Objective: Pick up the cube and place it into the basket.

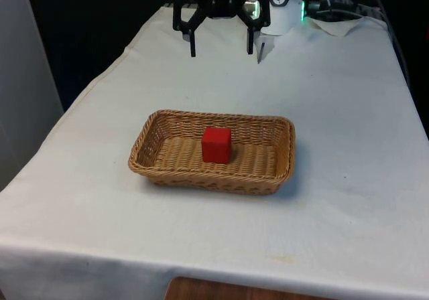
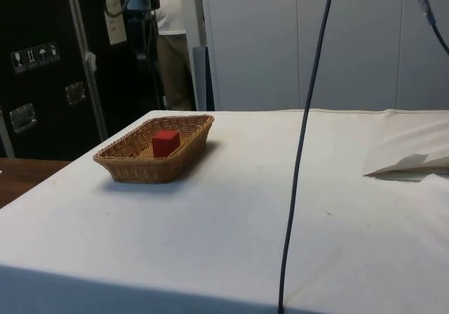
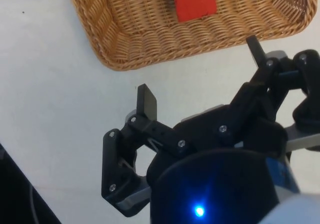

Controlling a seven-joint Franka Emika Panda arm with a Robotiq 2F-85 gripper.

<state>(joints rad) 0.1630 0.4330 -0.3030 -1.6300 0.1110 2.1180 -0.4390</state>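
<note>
The red cube [image 1: 216, 144] rests on the floor of the wicker basket [image 1: 153, 169] in the middle of the table; the side view shows the cube [image 2: 165, 143] inside the basket [image 2: 128, 171] too. My gripper [image 1: 221, 48] hangs high above the basket, open with nothing between its fingers. In the wrist view the gripper [image 3: 202, 71] is spread wide, seen against bare cloth beside the basket's rim [image 3: 145, 61], with the cube [image 3: 194, 0] lying beyond it.
A crumpled white sheet [image 2: 410, 163] lies on the cloth toward the robot's end. A black cable [image 2: 305, 146] hangs down close to the side camera. A person [image 2: 172, 55] stands behind the table's far side. White cloth [image 1: 348, 112] surrounds the basket.
</note>
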